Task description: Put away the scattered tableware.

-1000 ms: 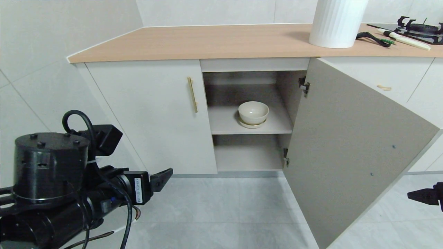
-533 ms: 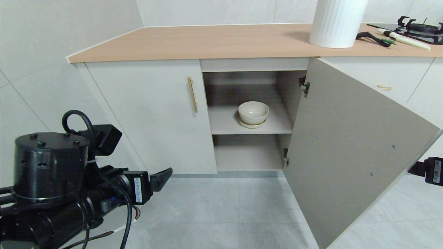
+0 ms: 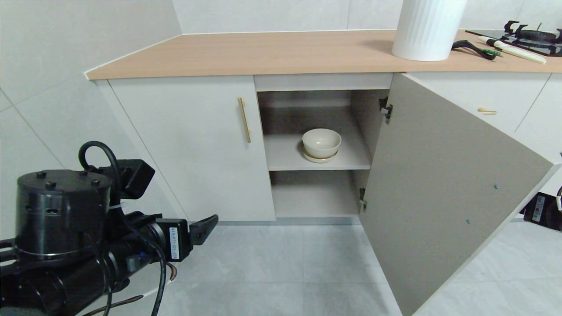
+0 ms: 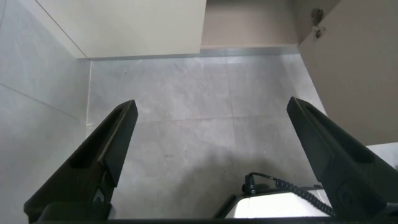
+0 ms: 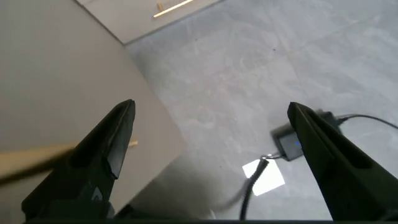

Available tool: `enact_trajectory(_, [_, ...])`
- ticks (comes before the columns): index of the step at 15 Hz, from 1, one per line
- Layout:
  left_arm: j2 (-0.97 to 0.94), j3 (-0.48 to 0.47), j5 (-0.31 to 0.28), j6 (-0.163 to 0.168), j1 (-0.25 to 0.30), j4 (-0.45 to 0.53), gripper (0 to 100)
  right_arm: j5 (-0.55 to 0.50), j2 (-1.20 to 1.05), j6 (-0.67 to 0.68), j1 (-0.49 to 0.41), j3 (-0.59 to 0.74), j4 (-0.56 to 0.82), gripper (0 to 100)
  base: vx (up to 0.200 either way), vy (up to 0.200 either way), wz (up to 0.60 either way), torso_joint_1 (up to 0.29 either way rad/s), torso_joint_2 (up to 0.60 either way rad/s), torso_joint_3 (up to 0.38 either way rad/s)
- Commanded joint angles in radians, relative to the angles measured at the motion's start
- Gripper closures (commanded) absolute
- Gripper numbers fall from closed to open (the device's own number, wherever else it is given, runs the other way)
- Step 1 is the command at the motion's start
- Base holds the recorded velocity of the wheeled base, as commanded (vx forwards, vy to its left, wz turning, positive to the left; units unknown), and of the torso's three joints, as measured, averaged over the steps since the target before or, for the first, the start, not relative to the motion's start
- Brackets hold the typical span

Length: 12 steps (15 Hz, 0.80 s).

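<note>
A cream bowl sits on a small plate on the upper shelf of the open cabinet. The cabinet door stands swung out to the right. My left gripper hangs low at the left, above the floor and left of the opening; it is open with nothing between its fingers. My right arm shows at the far right, behind the door's outer edge. My right gripper is open beside the door's outer face, near its gold handle.
On the wooden countertop stand a white ribbed container, dark utensils, a knife and a stove grate. The left cabinet door is shut. The lower shelf is bare. A cable and plug lie on the floor.
My right arm moved level from the right edge and went behind the door's outer edge. The door swung slightly inward. The left arm stayed put.
</note>
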Motion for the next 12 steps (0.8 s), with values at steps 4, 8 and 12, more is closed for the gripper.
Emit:
enact_trajectory(4, [-0.012, 0.001, 0.002, 0.007, 0.0, -0.002, 0, 0.005, 0.026, 0.031, 0.109, 0.032, -0.047, 0, 0.0, 0.0, 0.0, 0.0, 0.0, 0.0])
enact_trajectory(8, [-0.018, 0.001, 0.0, 0.008, 0.0, 0.0, 0, 0.076, 0.087, 0.027, 0.28, 0.003, -0.124, 0, 0.0, 0.0, 0.0, 0.0, 0.0, 0.0])
enact_trajectory(12, [-0.009, -0.001, 0.0, 0.016, 0.0, 0.0, 0, 0.223, 0.208, 0.029, 0.351, -0.067, -0.146, 0, 0.0, 0.0, 0.0, 0.0, 0.0, 0.0])
